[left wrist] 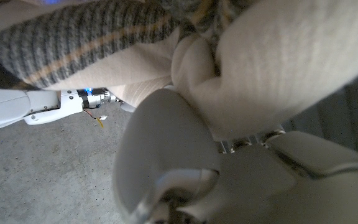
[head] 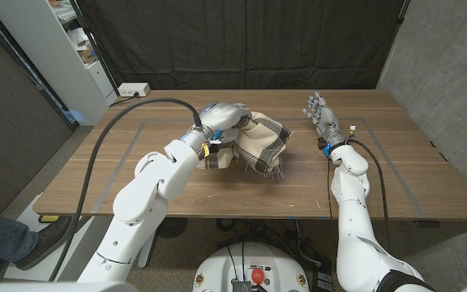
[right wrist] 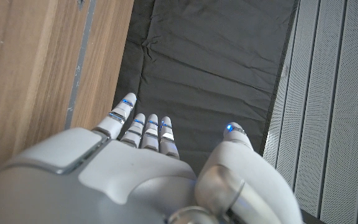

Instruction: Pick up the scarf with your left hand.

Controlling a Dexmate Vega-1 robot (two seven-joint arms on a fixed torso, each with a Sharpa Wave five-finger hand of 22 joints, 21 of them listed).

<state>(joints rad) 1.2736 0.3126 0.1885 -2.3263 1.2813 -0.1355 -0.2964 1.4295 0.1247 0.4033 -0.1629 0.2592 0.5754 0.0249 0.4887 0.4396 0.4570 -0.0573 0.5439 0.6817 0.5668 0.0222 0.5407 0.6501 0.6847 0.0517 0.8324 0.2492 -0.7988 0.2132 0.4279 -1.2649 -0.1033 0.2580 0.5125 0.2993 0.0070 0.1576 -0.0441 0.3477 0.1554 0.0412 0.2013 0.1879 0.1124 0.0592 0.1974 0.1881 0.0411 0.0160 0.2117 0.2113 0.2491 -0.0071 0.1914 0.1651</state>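
At frame centre, the left hand (head: pixel 220 118) grips a cream and grey plaid knit scarf (head: pixel 259 146) above the wooden surface (head: pixel 120 174). At right, the right hand (head: pixel 321 113) holds nothing, fingers spread.

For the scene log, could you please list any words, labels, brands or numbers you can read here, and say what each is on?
None can be read.
The scarf, held by the left hand, shows only a woven pattern.
The yellow tag at the left wrist is too small to read.
The right hand carries no visible marking.

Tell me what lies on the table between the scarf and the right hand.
Nothing: in the head view, bare wooden table separates the scarf from the right hand.
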